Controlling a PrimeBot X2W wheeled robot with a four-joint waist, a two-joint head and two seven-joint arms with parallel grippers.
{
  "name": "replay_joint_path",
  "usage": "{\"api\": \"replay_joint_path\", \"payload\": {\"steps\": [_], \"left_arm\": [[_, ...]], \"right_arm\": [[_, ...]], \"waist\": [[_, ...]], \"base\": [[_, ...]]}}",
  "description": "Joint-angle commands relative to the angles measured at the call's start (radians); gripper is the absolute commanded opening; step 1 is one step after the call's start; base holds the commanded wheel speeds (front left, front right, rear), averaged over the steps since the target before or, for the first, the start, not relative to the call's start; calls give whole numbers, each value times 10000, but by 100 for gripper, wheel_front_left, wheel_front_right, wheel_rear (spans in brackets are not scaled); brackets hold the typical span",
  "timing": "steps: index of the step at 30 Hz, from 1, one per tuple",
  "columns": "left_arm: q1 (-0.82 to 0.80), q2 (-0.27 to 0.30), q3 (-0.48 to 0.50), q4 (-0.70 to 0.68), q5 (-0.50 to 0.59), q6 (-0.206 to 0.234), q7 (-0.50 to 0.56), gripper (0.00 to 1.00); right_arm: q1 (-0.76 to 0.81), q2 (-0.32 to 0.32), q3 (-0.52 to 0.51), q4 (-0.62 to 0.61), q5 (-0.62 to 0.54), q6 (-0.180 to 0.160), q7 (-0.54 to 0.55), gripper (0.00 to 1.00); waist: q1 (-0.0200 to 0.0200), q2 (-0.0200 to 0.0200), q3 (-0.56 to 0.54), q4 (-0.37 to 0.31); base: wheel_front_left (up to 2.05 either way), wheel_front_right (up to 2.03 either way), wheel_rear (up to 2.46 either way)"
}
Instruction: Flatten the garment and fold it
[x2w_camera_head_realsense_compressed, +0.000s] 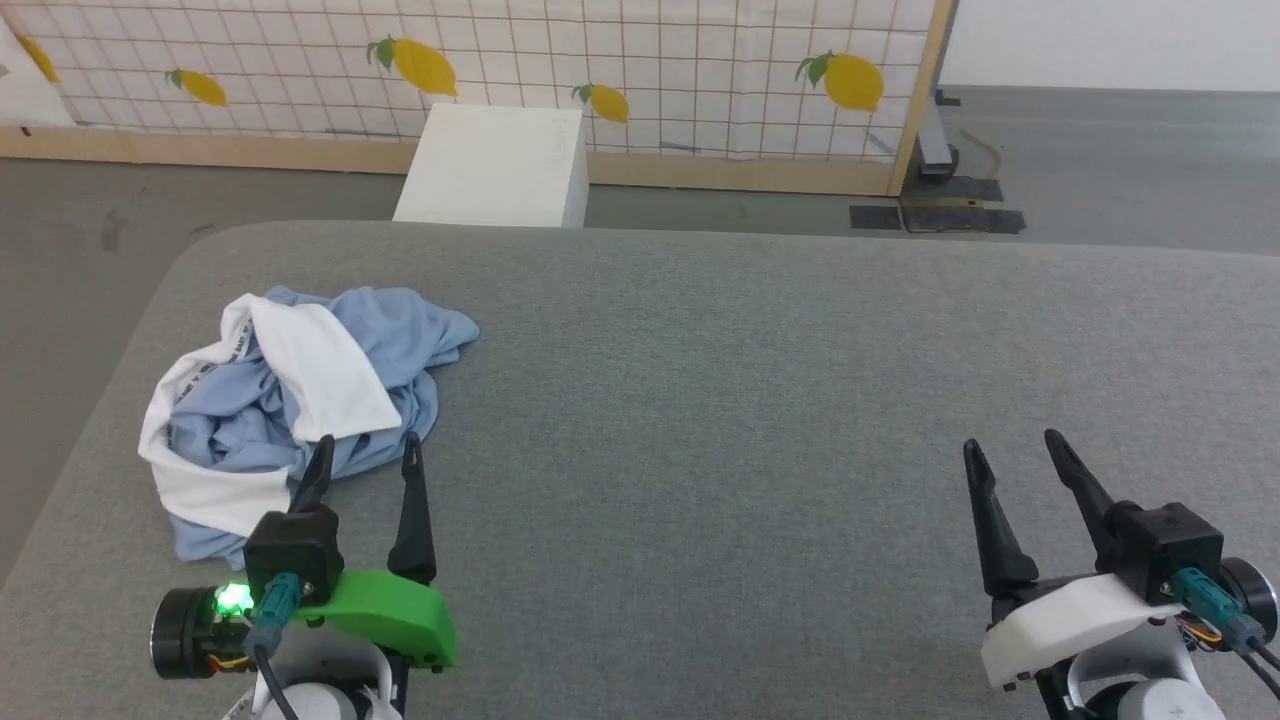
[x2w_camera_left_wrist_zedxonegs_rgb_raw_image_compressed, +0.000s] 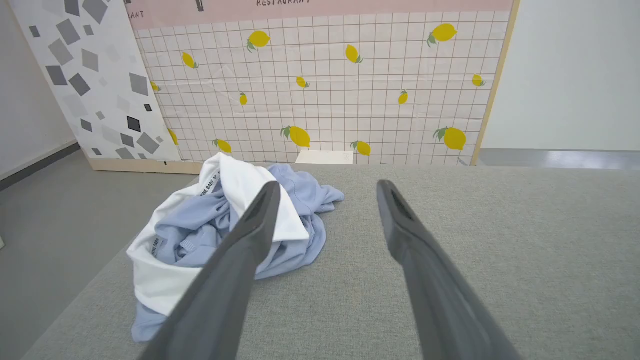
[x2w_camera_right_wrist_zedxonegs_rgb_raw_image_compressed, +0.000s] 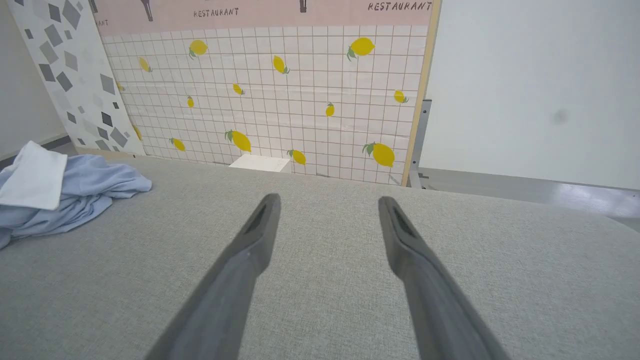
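The garment (x2w_camera_head_realsense_compressed: 300, 400) is a light blue shirt with white lining, lying in a crumpled heap at the left of the grey table (x2w_camera_head_realsense_compressed: 750, 400). My left gripper (x2w_camera_head_realsense_compressed: 368, 446) stands open just in front of the heap's near edge, nothing between its fingers. In the left wrist view the garment (x2w_camera_left_wrist_zedxonegs_rgb_raw_image_compressed: 200, 235) sits ahead and to the left, partly behind the left finger of my left gripper (x2w_camera_left_wrist_zedxonegs_rgb_raw_image_compressed: 326, 187). Far off at the table's lower right, my right gripper (x2w_camera_head_realsense_compressed: 1010, 444) is open and empty. The right wrist view has the garment (x2w_camera_right_wrist_zedxonegs_rgb_raw_image_compressed: 65, 190) at its left edge, well away from my right gripper (x2w_camera_right_wrist_zedxonegs_rgb_raw_image_compressed: 327, 202).
A white box (x2w_camera_head_realsense_compressed: 495, 165) stands on the floor beyond the table's far edge. Behind it runs a lemon-patterned grid panel (x2w_camera_head_realsense_compressed: 650, 70) with a wooden frame. The table's left edge (x2w_camera_head_realsense_compressed: 90, 420) lies close beside the garment.
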Motion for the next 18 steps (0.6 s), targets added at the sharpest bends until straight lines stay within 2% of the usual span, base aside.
{"api": "replay_joint_path", "payload": {"steps": [1,18], "left_arm": [[188,-11,-27,-64,-69,82,-99,100],[393,-16,-79,-219,-101,261,-454,100]], "right_arm": [[-39,8,38,37,79,-5,-118,100],[22,12,188,219,214,-8,-475,100]], "waist": [[0,0,-13,112],[0,0,-53,1084]], "base": [[0,0,0],[0,0,0]]}}
